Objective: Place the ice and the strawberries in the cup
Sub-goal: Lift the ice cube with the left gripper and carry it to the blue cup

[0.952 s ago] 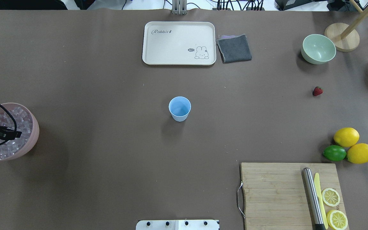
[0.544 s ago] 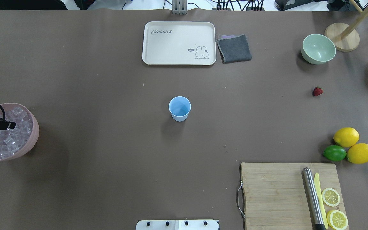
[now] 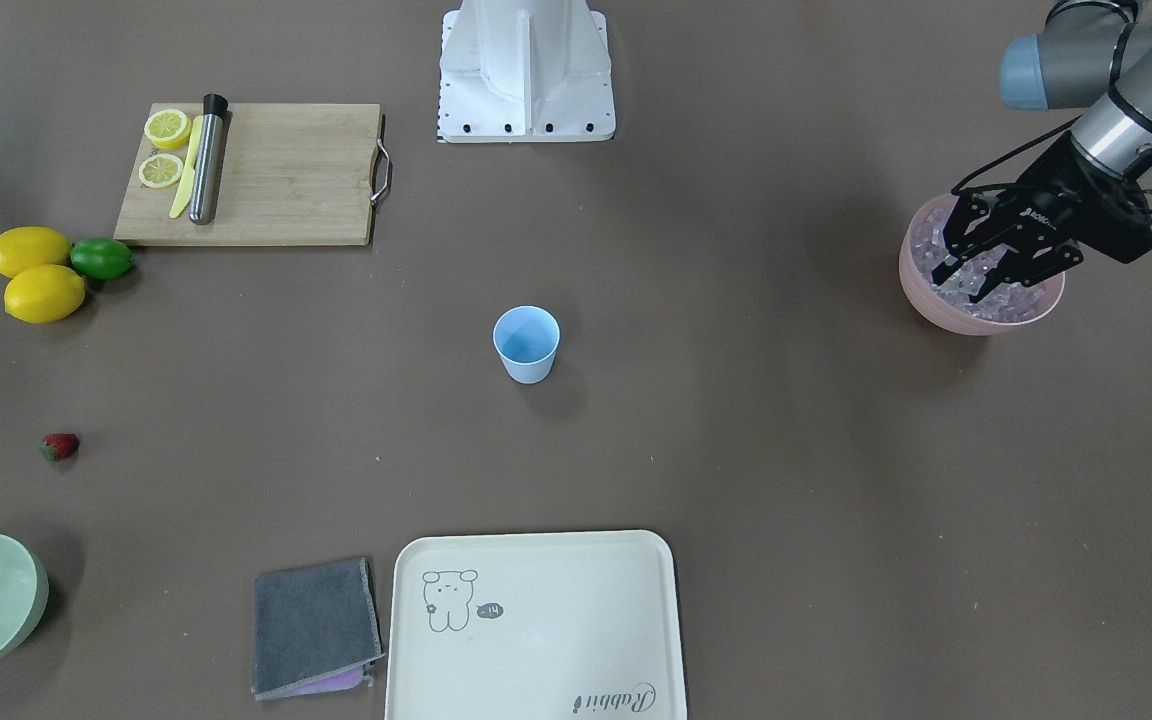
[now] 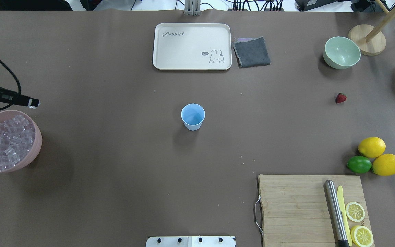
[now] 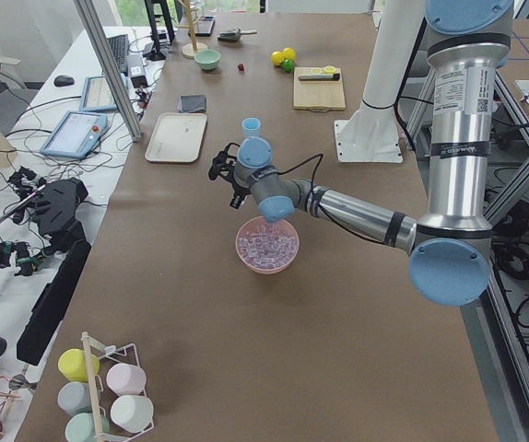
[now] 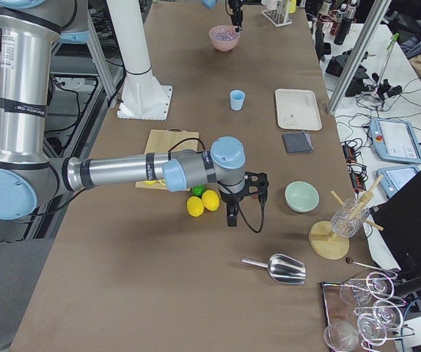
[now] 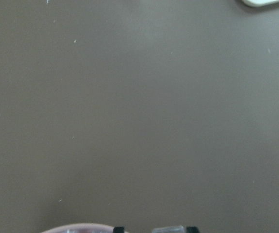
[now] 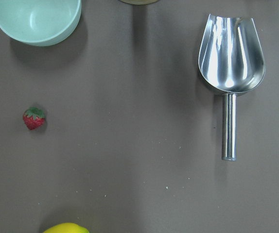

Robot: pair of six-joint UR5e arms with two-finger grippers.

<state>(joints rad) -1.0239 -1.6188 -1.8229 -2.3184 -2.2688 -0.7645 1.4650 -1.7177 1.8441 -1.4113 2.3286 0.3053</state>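
Clamping an ice cube [image 7: 167,228] in my left claw [image 4: 33,103], I hover beside the pink bowl [image 4: 37,145] at the counter's [image 4: 115,178] left edge. The cup [image 4: 193,116] stands mid-counter, and the strawberry [image 4: 340,98] lies near the right edge. My right claw [image 6: 230,218] is open and empty.

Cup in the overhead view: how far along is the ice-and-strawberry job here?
Nothing is done yet: the cup looks empty. In hand: the left gripper holds one ice cube up near the pink bowl. Left: drop it in the cup, then fetch the strawberry lying on the table.

Tray [image 4: 183,51] beside cloth [image 4: 251,52]; lemons [image 4: 371,147], lime [image 4: 359,164] near cutting board [image 4: 293,206]
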